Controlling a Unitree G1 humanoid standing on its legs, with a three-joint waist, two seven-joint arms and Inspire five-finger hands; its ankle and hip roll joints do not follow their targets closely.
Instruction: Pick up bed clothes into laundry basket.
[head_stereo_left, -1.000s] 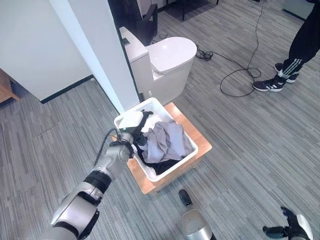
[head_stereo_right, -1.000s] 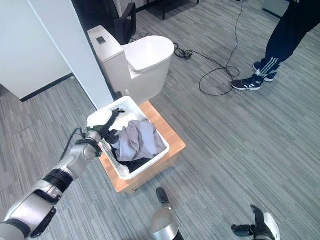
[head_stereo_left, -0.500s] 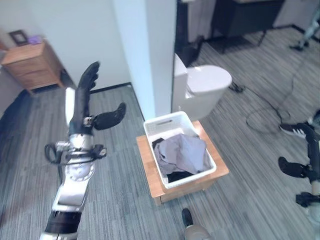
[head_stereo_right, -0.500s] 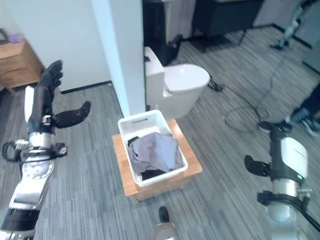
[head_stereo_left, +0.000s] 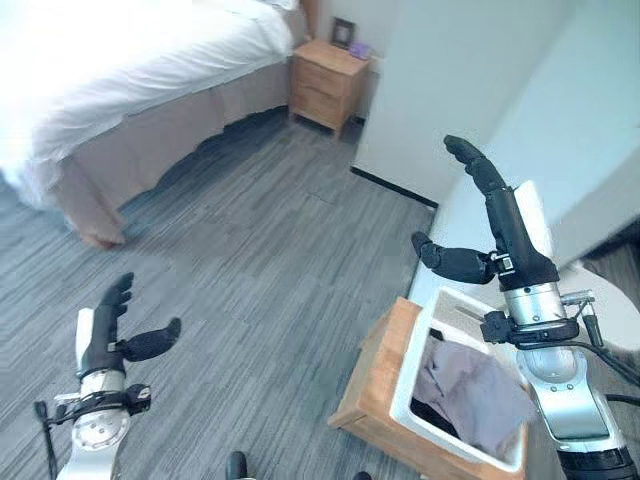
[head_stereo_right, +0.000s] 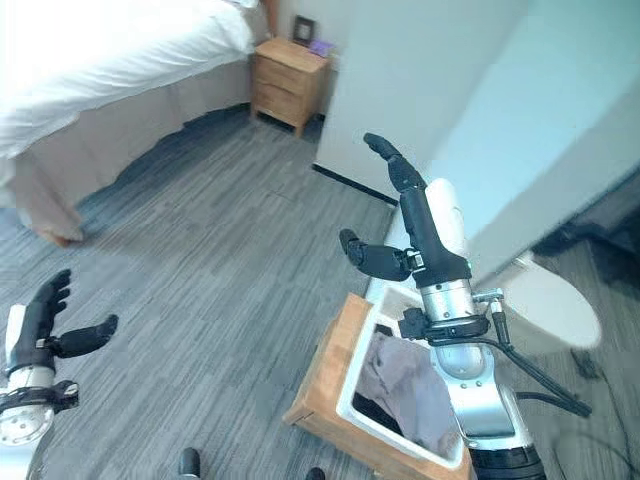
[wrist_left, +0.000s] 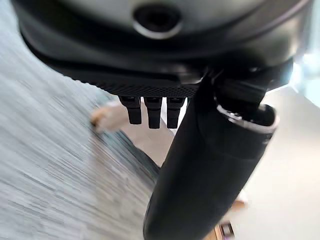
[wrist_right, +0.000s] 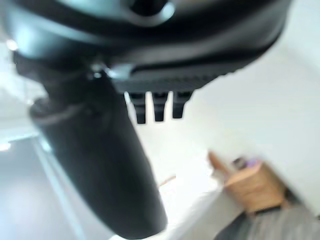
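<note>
Grey plank flooring runs from the white bed (head_stereo_left: 120, 70) at far left to the laundry basket (head_stereo_left: 415, 385) at near right, where soft, light clothes (head_stereo_left: 470, 395) lie bunched, best gathered by a fold; left hand (head_stereo_left: 105, 335) and right hand (head_stereo_left: 490, 225) both spread, holding nothing.

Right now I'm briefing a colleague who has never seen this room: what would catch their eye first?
Probably the right hand, raised open in front of the pale wall, just above the white laundry basket on its wooden stand, with grey clothes piled inside. Next, the big white bed at the upper left with a wooden nightstand beside it. The left hand hangs open low over the grey floor.
</note>
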